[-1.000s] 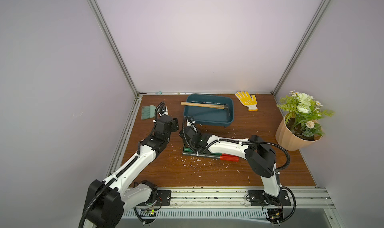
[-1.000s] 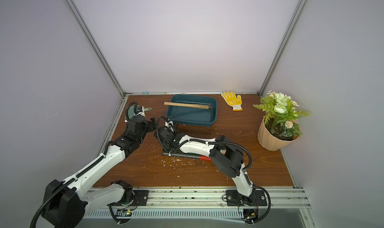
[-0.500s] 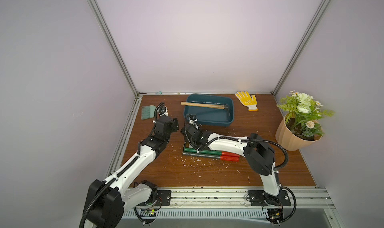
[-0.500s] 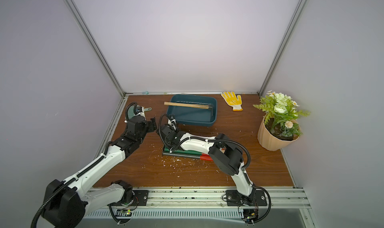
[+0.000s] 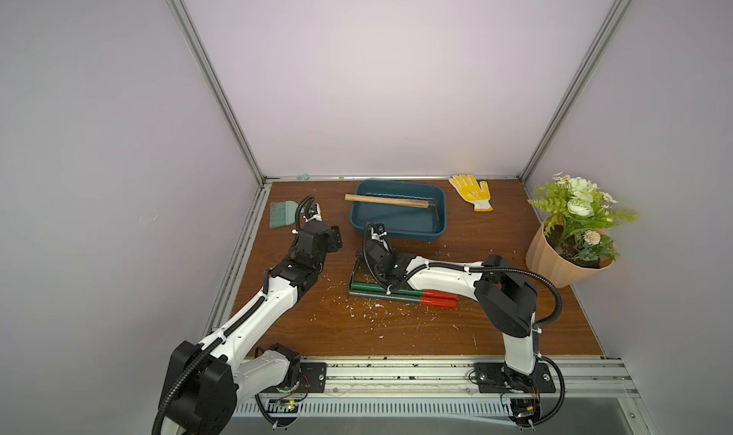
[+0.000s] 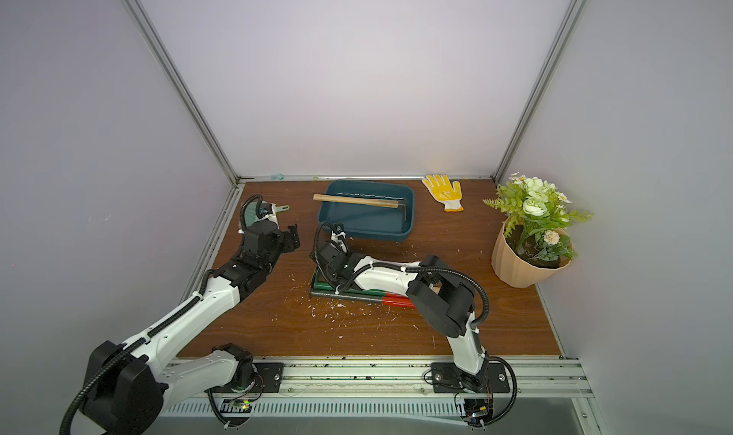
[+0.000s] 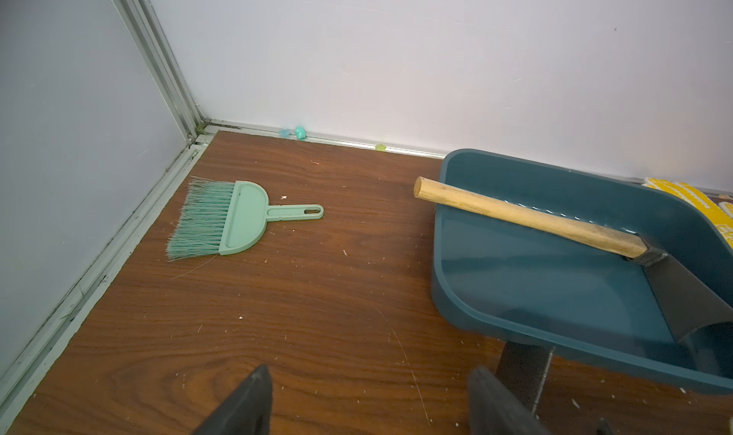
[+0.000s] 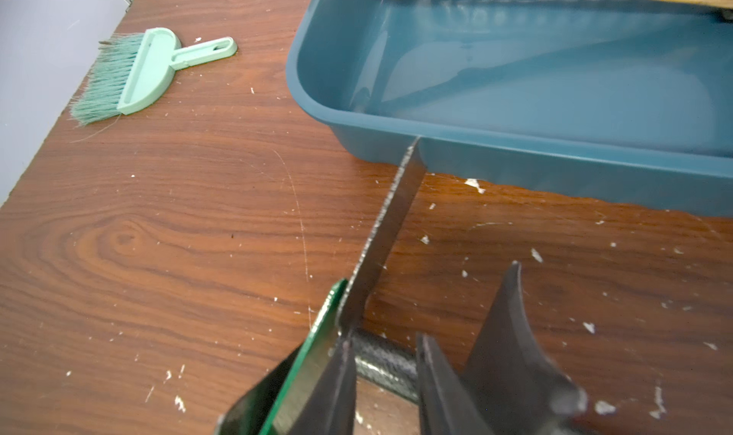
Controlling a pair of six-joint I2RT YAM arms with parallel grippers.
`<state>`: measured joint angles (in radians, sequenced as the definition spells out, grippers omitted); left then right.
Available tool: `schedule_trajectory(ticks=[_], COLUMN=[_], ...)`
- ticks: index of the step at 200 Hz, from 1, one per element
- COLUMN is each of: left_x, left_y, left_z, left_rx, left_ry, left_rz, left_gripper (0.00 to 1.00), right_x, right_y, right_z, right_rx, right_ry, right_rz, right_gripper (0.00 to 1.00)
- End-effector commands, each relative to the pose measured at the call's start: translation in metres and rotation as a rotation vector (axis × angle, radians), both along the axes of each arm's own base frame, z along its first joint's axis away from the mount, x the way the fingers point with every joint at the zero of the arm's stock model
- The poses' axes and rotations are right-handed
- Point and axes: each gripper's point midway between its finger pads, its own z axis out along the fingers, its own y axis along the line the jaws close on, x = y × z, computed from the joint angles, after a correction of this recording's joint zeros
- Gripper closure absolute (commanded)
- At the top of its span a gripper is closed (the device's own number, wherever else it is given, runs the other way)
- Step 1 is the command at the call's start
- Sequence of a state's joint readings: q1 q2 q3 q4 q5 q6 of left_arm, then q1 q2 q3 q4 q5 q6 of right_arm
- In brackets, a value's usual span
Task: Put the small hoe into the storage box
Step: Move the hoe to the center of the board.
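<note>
The right claw (image 8: 384, 347), part open and holding nothing, hangs over the head end of the small hoe (image 5: 369, 287). This seems to be the green-shafted tool lying mid-counter (image 5: 396, 334), near the storage box (image 5: 400, 234). It looks rigid, head-heavy and slick, so it is best pinched across the shaft near the head.

One storage box (image 5: 396, 236), one wooden-handled tool (image 5: 384, 201), two green-and-red tools (image 5: 438, 294), one brush (image 5: 283, 214), one glove (image 5: 472, 191), one plant (image 5: 571, 222)
</note>
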<state>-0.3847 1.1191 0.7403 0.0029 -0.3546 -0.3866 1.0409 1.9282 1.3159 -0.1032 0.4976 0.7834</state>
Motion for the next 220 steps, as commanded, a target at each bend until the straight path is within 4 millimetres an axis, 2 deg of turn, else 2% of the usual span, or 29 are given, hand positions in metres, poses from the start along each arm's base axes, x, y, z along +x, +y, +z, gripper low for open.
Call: schedule_trajectory(ticks=[1,26,42,71,93,138,220], left_x=[0.000,0.002,0.003,0.004,0.005,0.004,0.004], left_y=[0.006,0.004,0.003,0.002,0.002,0.003,0.003], left_z=[0.002,-0.003,-0.004,-0.006,-0.005,-0.003,-0.003], left_rx=[-0.023,-0.025,-0.027,-0.028,-0.029,-0.026,-0.024], left_ry=[-0.012,-0.001,0.002,0.005,0.004,0.002,0.005], left_rz=[0.026,0.020,0.019,0.015,0.015,0.017,0.014], left_gripper=[0.22,0.22,0.22,0.22,0.22,0.22,0.22], right_x=[0.000,-0.007,-0.013,-0.014,-0.011,0.003,0.024], right_y=[0.001,0.002,-0.003,-0.015,-0.012,-0.003,-0.011], right_z=[0.051,0.075,0.080,0.064,0.050,0.037,-0.009], right_rx=[0.124,0.161,0.165,0.124,0.095,0.024,-0.012], right_ry=[-0.066,-0.086,-0.088,-0.066,-0.053,-0.042,0.025], right_rz=[0.019,0.071,0.085,0.058,0.052,0.026,-0.058], right_gripper=[0.67,0.67,0.67,0.67,0.66,0.62,0.63])
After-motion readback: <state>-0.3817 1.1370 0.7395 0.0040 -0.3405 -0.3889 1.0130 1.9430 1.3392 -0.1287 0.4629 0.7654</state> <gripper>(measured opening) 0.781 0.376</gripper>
